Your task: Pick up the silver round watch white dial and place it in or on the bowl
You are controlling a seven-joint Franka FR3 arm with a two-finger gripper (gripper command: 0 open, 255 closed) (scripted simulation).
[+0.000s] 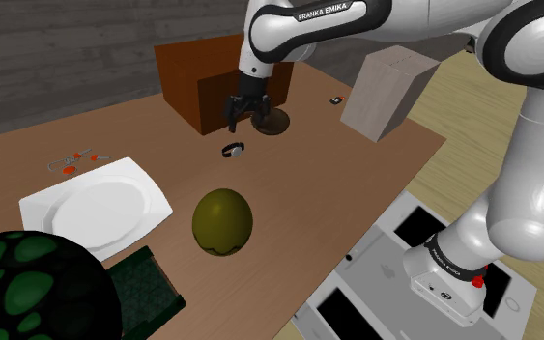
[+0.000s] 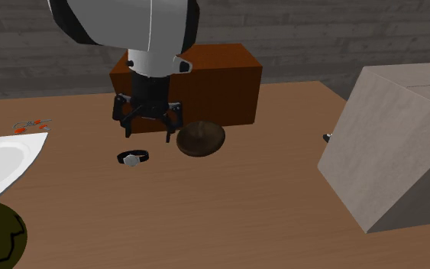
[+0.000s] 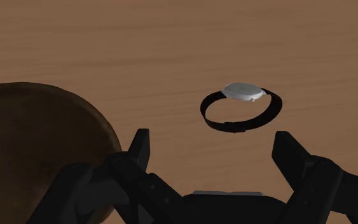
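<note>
As the second exterior view runs left to right: silver round watch [image 2: 134, 158] on a black strap, lying on the brown wooden table [image 2: 244, 206]. Above it, all-black gripper [image 2: 147, 132], fingers wide apart, holding nothing. Nearby, dark brown round bowl [image 2: 201, 139].

A brown wooden table [image 2: 228, 206] holds everything. On it lie a small watch [image 2: 134, 158] with a black band, a dark brown bowl [image 2: 201, 138] near it, a red-brown box [image 2: 221, 76], a pale block [image 2: 389, 153], a white plate [image 1: 96, 205] and a round olive-green thing [image 1: 222, 221].
</note>
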